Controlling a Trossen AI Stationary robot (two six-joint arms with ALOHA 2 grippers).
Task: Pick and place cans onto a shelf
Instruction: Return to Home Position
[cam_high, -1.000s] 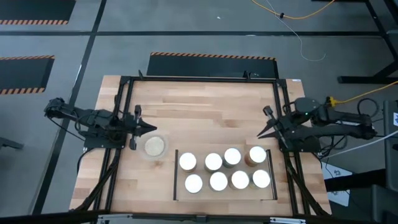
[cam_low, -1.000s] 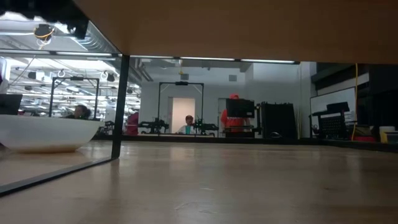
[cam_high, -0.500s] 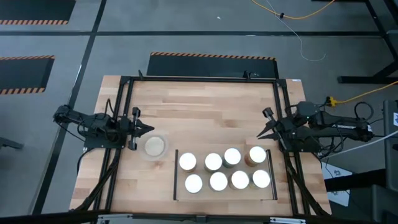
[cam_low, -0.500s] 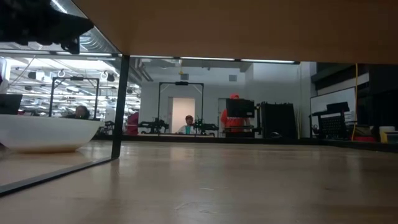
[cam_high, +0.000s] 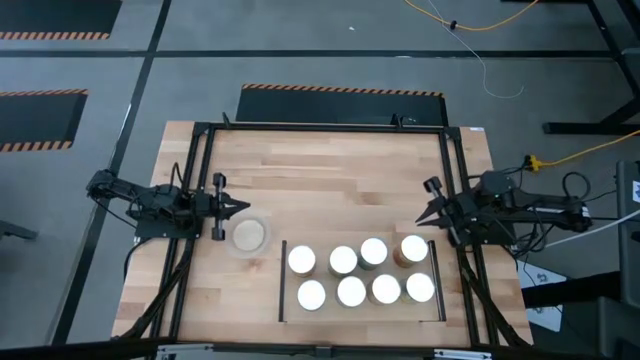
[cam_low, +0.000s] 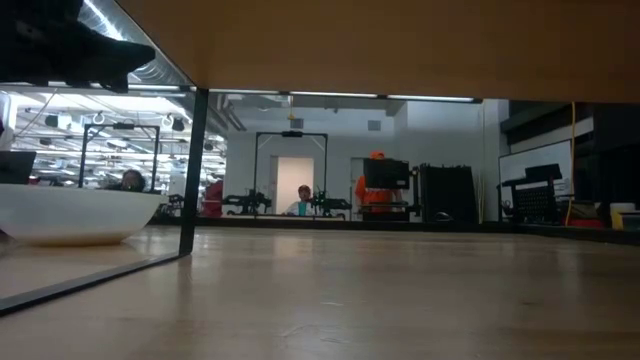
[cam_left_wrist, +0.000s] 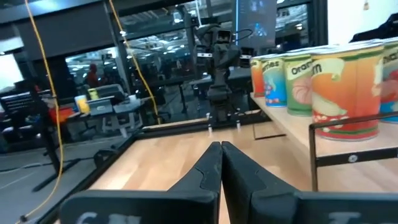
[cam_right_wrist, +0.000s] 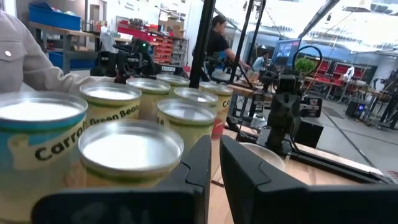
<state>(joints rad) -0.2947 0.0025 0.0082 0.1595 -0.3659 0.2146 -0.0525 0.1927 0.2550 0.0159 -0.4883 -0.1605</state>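
Observation:
Several cans (cam_high: 343, 260) with silver-white tops stand upright in two rows on the light-wood shelf (cam_high: 283, 282) at the table's near middle. They also show in the left wrist view (cam_left_wrist: 345, 81) and the right wrist view (cam_right_wrist: 130, 149). My left gripper (cam_high: 244, 207) is shut and empty, pointing right, left of the shelf and just beyond the round bowl (cam_high: 248, 235). My right gripper (cam_high: 421, 216) is slightly open and empty, pointing left, just beyond the shelf's right end. In the wrist views the left fingers (cam_left_wrist: 221, 148) (cam_right_wrist: 215, 144) lie closed together, the right ones slightly apart.
The black metal frame (cam_high: 325, 127) runs round the table's far and side edges. The white bowl sits left of the shelf. Bare wood lies between the grippers at the table's far half. People stand in the room beyond, a sleeve (cam_right_wrist: 18, 50) close by.
My left gripper has come down, entering the low view's upper left. Both arms have settled lower, with their fingertips staying near the same places. The cans, shelf and bowl have kept still.

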